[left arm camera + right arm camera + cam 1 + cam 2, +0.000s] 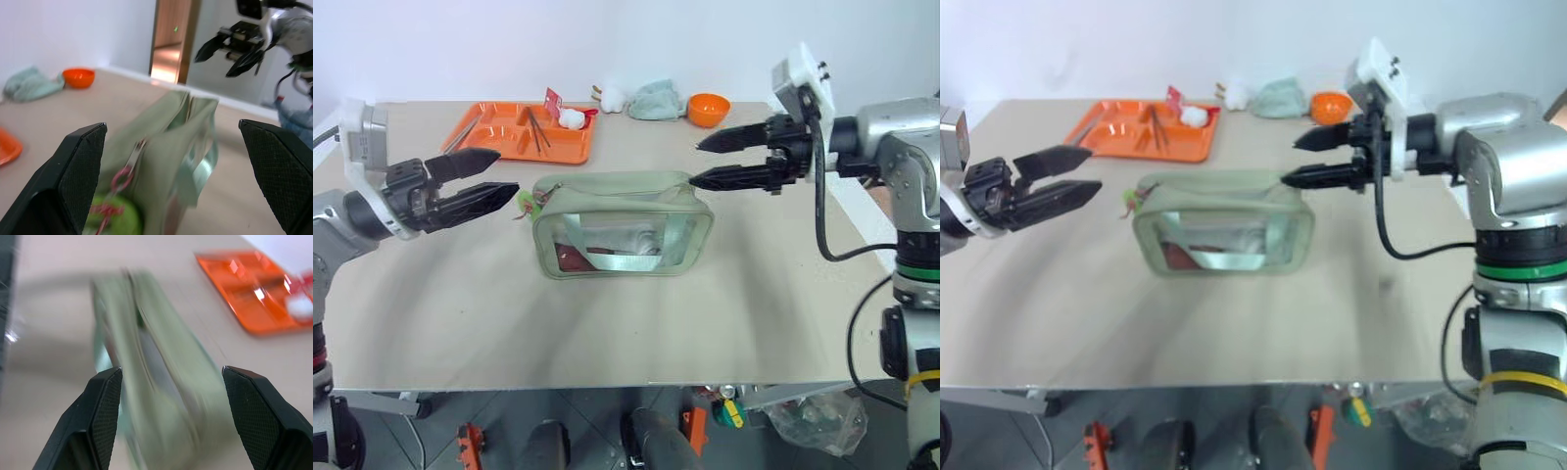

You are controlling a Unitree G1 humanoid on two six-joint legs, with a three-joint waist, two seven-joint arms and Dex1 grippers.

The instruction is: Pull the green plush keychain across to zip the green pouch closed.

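The green plush keychain hung off the left end of the green pouch, a fuzzy lime blob on thin reddish cords tied to the zipper pull. With the pull at that end and the top seam gaping along much of its length, the zip was still open. The pouch sat mid-table: boxy sage fabric, clear plastic window sides, a pale webbing strap showing through.

Left gripper hovered just left of the keychain, fingers spread, holding nothing. Right gripper hung off the pouch's right end, fingers parted and empty, probably about to brace that end.

Further out on the far side: orange compartment tray, a teal cloth, an orange bowl.
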